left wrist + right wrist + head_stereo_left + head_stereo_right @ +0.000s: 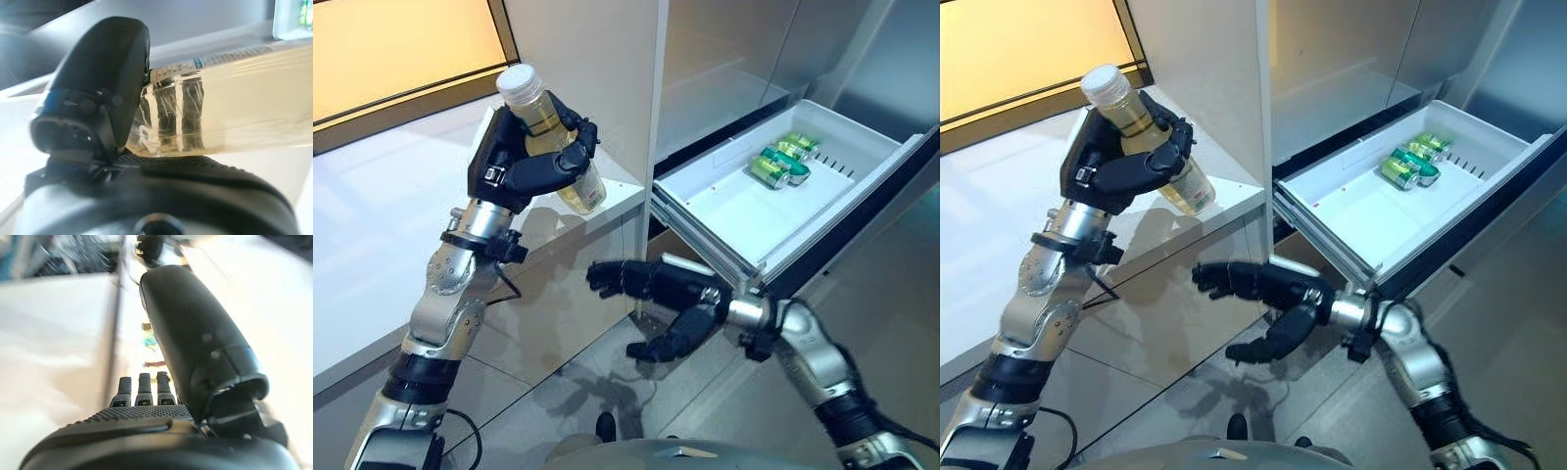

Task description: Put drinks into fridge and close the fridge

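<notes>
Left hand point(524, 162) fingers wrapped round a clear bottle point(553, 132) of pale yellow drink, white cap up, bottle tilted, held in the air above the white counter point(372, 225) next to the fridge's side wall point(587, 59). Right hand point(671, 294) holds nothing, fingers straight and spread, thumb apart, hanging low just below the front corner of the pulled-out white fridge drawer point(724, 211). Green cans point(783, 160) lie on their sides at the drawer's far end. Fridge open.
</notes>
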